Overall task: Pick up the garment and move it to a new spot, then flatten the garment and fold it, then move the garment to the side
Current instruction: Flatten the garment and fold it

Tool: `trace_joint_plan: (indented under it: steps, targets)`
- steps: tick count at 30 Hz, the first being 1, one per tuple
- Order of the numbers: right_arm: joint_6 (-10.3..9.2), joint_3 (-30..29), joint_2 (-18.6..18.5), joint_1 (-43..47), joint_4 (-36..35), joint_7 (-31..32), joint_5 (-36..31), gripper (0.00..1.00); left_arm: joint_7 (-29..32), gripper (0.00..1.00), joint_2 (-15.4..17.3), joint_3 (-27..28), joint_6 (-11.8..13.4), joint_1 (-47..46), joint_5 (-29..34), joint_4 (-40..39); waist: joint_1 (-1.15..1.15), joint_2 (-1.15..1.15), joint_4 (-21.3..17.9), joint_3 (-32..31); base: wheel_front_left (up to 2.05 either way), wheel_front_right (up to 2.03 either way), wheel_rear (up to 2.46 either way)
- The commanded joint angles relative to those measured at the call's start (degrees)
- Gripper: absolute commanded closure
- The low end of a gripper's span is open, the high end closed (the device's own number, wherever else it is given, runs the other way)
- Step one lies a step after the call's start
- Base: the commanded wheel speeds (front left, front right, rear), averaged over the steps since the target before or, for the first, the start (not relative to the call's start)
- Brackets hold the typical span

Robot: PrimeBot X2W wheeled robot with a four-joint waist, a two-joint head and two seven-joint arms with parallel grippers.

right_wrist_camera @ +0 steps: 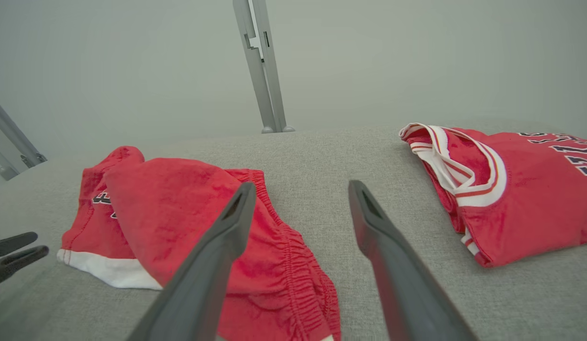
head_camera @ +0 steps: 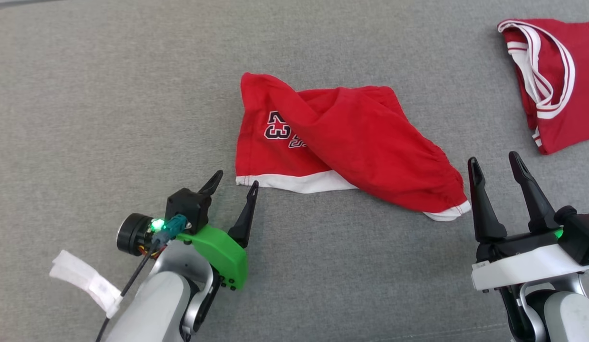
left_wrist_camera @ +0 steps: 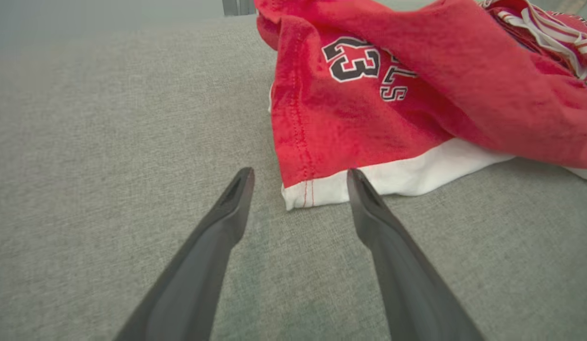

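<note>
Currently, in the head view, the red shorts (head_camera: pixel 351 147) lie crumpled at the centre of the grey fabric surface (head_camera: pixel 109 95). One half is twisted over the other, and a "23" print shows on the left part. My left gripper (head_camera: pixel 236 179) sits at the lower left. Its fingers are spread and hold nothing, and their tips are just beside the near left corner of the white hem band (head_camera: pixel 299 183). My right gripper (head_camera: pixel 494 159) sits at the lower right, likewise spread and empty, just beside the gathered right end of the shorts. A red jersey (head_camera: pixel 560 95) with white trim lies at the upper right, well apart from the shorts.

Next, in the left wrist view, my left gripper (left_wrist_camera: pixel 299 173) stands wide apart above the grey fabric. The hem corner of the red shorts (left_wrist_camera: pixel 350 118) lies between the two fingertips. I cannot tell whether either tip touches the cloth.

Finally, in the right wrist view, my right gripper (right_wrist_camera: pixel 301 185) is spread and pinches nothing. The red shorts (right_wrist_camera: pixel 179 203) lie under and beyond its left finger, and the red jersey (right_wrist_camera: pixel 525 208) lies off to its right. The left gripper (right_wrist_camera: pixel 11 255) shows at the left edge beside the white hem. A metal post (right_wrist_camera: pixel 262 71) rises behind the surface.
</note>
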Motion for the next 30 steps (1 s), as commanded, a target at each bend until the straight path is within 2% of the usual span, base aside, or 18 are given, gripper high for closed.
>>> trace_joint_plan:
  steps: [1, 2, 3, 4, 5, 9, 13, 23, 24, 25, 26, 30]
  targets:
    - [0.00, -0.2, 0.1, -0.6, 0.5, -0.5, -0.1, 0.00, 0.1, 0.00, -0.2, 0.4, -0.5, -1.7, -0.9, 1.4, 0.00, 0.00, -1.9, 2.0, 0.00, 0.00, 0.00]
    - [0.00, -0.3, 0.2, -0.5, 0.8, -0.8, -0.1, 0.00, 0.2, 0.00, -0.4, 0.5, -0.9, -2.2, -1.3, 2.9, 0.00, 0.00, -2.2, 2.2, 0.00, 0.00, 0.00]
    - [0.00, -0.5, 0.4, -0.2, 1.1, -1.0, -0.1, 0.00, 0.1, 0.07, -0.5, 0.4, -1.5, -2.6, -1.6, 4.2, 0.00, 0.00, -2.4, 2.5, 0.00, 0.00, 0.00]
    - [0.00, -0.7, 0.5, 0.0, 1.4, -1.1, -0.1, 0.00, -0.3, 0.44, -0.7, 0.6, -1.9, -3.0, -2.1, 5.0, 0.00, 0.00, -2.6, 2.6, 0.00, 0.00, 0.00]
    - [0.00, -0.9, 0.6, 0.5, 1.9, -1.2, -0.3, 0.00, -0.8, 1.00, -0.8, 0.7, -2.1, -3.6, -2.1, 6.0, 0.00, 0.00, -2.8, 2.8, 0.00, 0.00, 0.00]
    - [0.00, -1.1, 0.4, 2.8, 4.3, -0.9, 0.0, 0.00, -1.5, 1.00, -1.0, 0.6, -3.2, -4.1, -2.9, 8.8, 0.00, 0.00, -3.1, 2.8, 0.00, 0.00, 0.00]
    - [0.00, 1.2, -0.1, 4.8, 8.0, -0.8, 1.7, 0.00, -2.4, 1.00, -0.5, 0.7, -3.2, -4.6, -2.9, 10.2, 0.00, 0.00, -3.1, 3.1, 0.00, 0.00, 0.00]
    - [0.00, 3.7, -0.8, -0.6, 15.5, -2.2, 3.2, 0.01, -4.2, 1.00, -0.6, 0.7, -2.4, -4.9, -2.9, 10.7, 0.00, 0.00, -2.1, 3.5, 0.00, 0.00, 0.00]
    - [0.00, 4.0, -1.1, -1.0, 16.2, -1.8, 3.4, 0.54, -4.4, 1.00, -0.6, 0.7, -2.4, -4.9, -3.0, 10.6, 0.00, 0.00, -2.0, 3.5, 0.00, 0.00, 0.00]
    - [0.00, 4.0, -1.2, -1.3, 16.5, -1.8, 3.4, 0.80, -4.6, 1.00, -0.6, 0.7, -2.4, -5.0, -3.1, 10.5, 0.00, 0.00, -1.9, 3.6, 0.00, 0.00, 0.00]
    - [0.00, 4.0, -1.4, -1.8, 16.9, -2.0, 3.4, 1.00, -4.8, 1.00, -0.6, 0.7, -2.4, -5.1, -3.1, 10.3, 0.00, 0.00, -1.8, 3.7, 0.00, 0.00, 0.00]
    - [0.00, 4.4, -1.9, -2.2, 16.8, -2.4, 3.9, 1.00, -6.5, 1.00, -0.4, 1.1, -1.9, -4.7, -2.9, 9.1, 0.00, 0.00, -1.4, 3.7, 0.00, 0.00, 0.00]
